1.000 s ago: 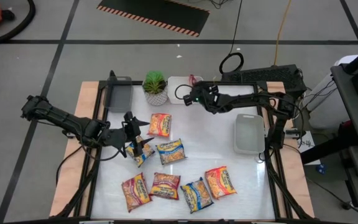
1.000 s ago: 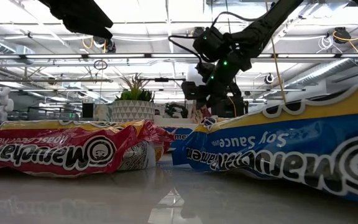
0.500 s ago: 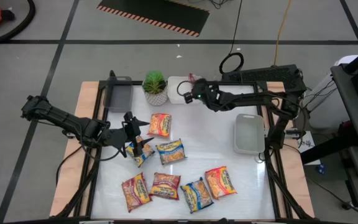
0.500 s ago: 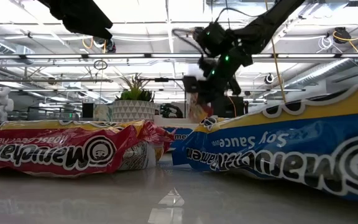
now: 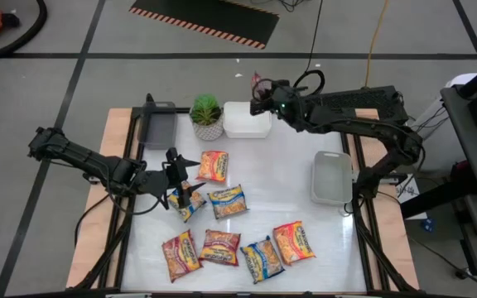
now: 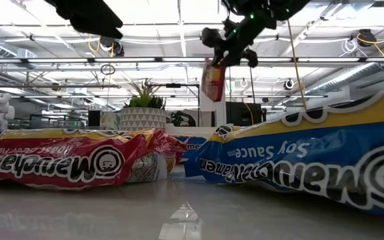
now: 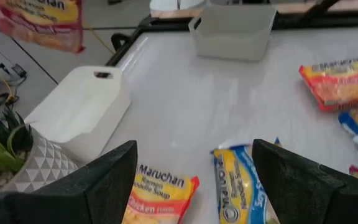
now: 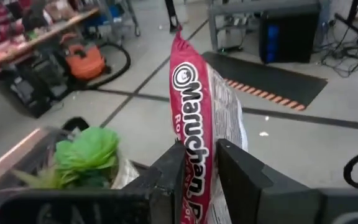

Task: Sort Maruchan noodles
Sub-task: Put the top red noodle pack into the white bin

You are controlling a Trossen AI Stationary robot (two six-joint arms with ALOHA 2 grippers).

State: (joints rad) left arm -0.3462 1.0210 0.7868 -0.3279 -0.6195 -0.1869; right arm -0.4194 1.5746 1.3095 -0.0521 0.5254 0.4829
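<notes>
My right gripper (image 5: pixel 261 93) is high above the table's far edge, beyond the white tray (image 5: pixel 247 121), shut on a red-trimmed Maruchan packet (image 6: pixel 212 79). Seven more packets lie flat on the table: one orange (image 5: pixel 213 165) near the middle, two (image 5: pixel 227 201) (image 5: pixel 187 201) beside my left gripper, and several (image 5: pixel 220 247) in a row along the near side. My left gripper (image 5: pixel 180 178) hovers open over the table's left part, with nothing between its fingers (image 7: pixel 104 180); a blue-trimmed packet (image 7: pixel 241 186) lies below it. My right gripper pinches the red packet between its two fingers, which close on its flat faces (image 8: pixel 197 168). The fingers come nearly level from the table's right side. The packet (image 6: pixel 212 83) stands on edge, hanging below the fingers, lifted clear of tray and table.
A potted green plant (image 5: pixel 207 116) stands between the white tray and a grey tray (image 5: pixel 157 126) at the far left. Another pale tray (image 5: pixel 331 176) sits at the right edge. Bare table shows in the middle right.
My right gripper has risen from the white tray and gone toward the far edge, carrying the red packet, which now hangs clear above the tray. My left arm has kept still.
</notes>
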